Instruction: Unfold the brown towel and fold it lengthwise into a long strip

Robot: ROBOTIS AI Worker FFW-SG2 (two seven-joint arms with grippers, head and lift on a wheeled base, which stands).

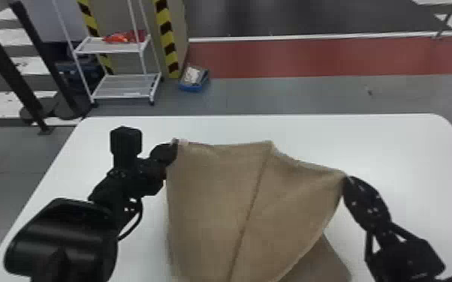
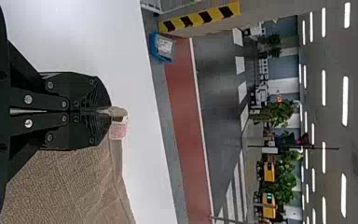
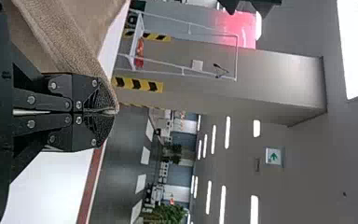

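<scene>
Brown towel [image 1: 214,195] spread between the two grippers, over the middle of the white worktop [image 1: 405,150], running down to the near side; far left, beyond the worktop, white rack [image 1: 112,47] with an orange-red item [image 1: 124,36] on its upper shelf; left gripper [image 1: 174,146] at towel's far left corner, fingers closed on it, pale tag [image 1: 183,142] just beside them; blue bin [image 1: 192,87] on the floor beyond; lengthwise line down towel's middle, top edge peaked there; darker layer below, near right; right gripper [image 1: 346,177] at the right corner, fingers pinched shut on cloth.
</scene>
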